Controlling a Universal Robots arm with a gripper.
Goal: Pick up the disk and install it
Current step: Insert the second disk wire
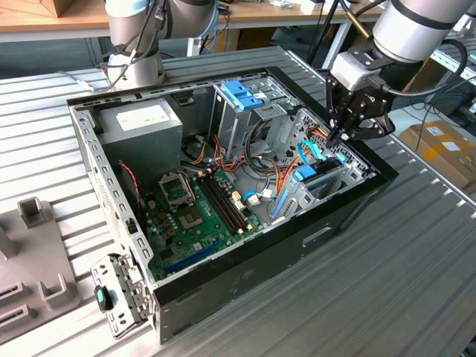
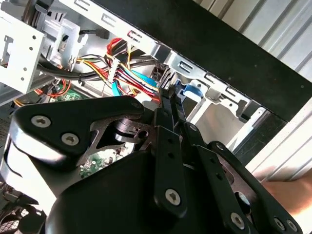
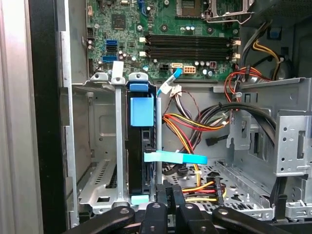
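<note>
Metal and blue plastic mark the disk (image 3: 142,146), which stands on edge in a slot of the bay (image 3: 97,161) at the front corner of the computer case (image 1: 245,286), directly below the fingers (image 3: 168,192). They look pressed together, tips touching or just above its upper edge, though I cannot tell whether they pinch anything. In the exterior view the gripper (image 1: 343,134) hangs over that same corner. I judge the disk stiff, fairly heavy for its bulk, and smooth on its flat faces (knocks would harm it); the blue rails along its edges offer the surest hold, clear of the label. Counted: one disk, one gripper, one case, one grey power box (image 1: 141,123), one drive cage with a blue latch (image 1: 242,95), four memory slots (image 3: 190,45)
</note>
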